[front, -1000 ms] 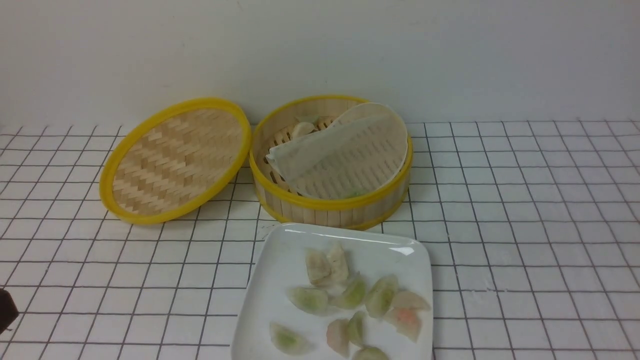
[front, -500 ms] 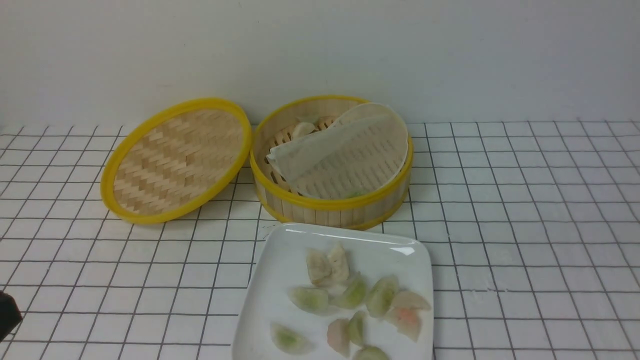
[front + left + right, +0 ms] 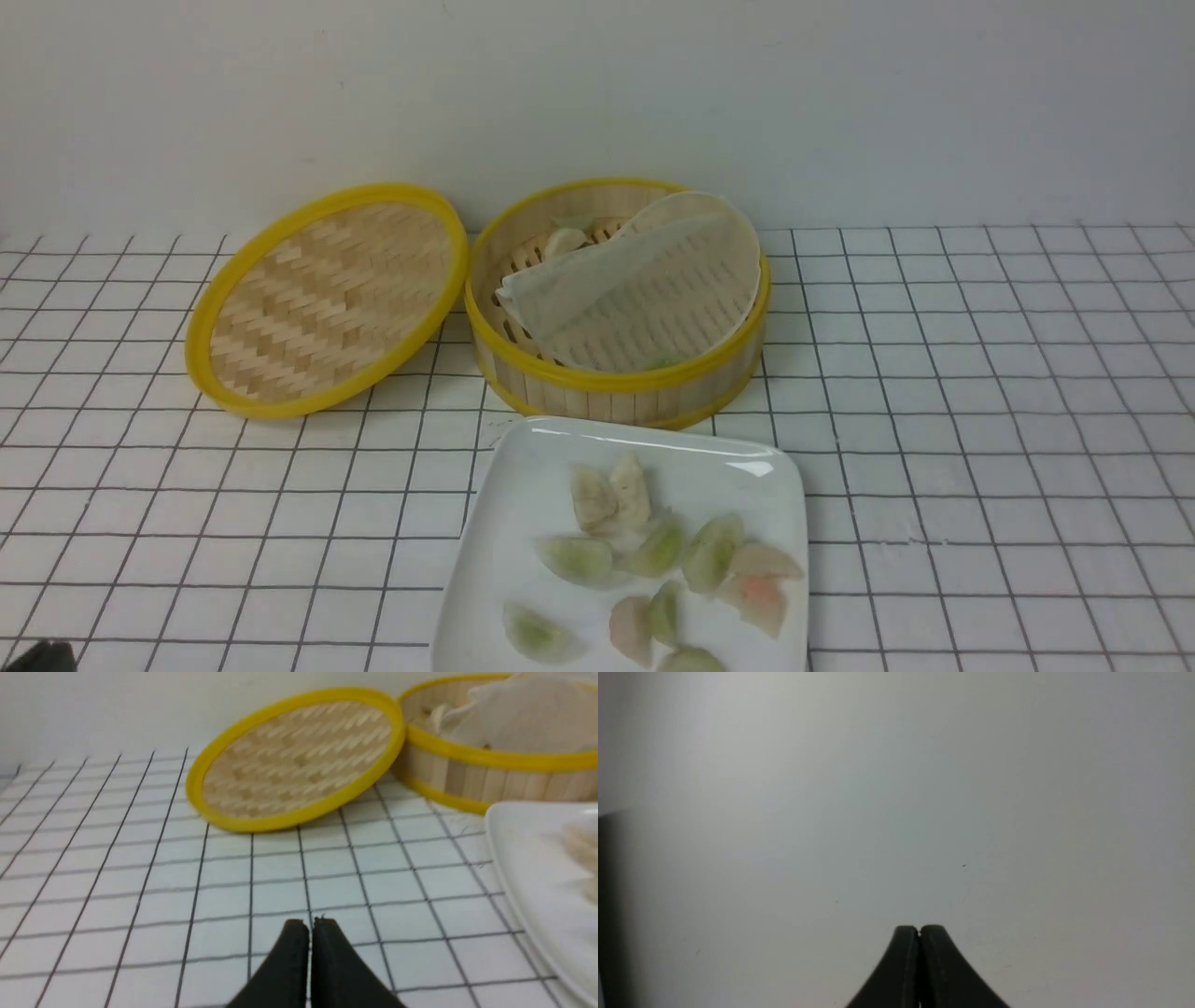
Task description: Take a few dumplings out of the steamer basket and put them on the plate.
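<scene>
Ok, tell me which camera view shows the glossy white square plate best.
The front view: nearly the whole glossy white square plate shows, with dumplings on it. The left wrist view catches only a blurred corner; the right wrist view shows nothing of it.

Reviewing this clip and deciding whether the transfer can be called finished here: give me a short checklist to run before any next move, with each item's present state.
1. Dumplings on the plate: ok, about ten lie there.
2. Steamer basket contents: cannot tell how many remain; one pale dumpling shows by the far wall, and the folded liner sheet covers much of the floor.
3. Left gripper: ok, shut and empty, low over the grid tabletop.
4. Right gripper: ok, shut and empty, facing a blank surface.
5. Lid: ok, off the basket, leaning against its left side.
6. Plate position: ok, just in front of the basket.
</scene>
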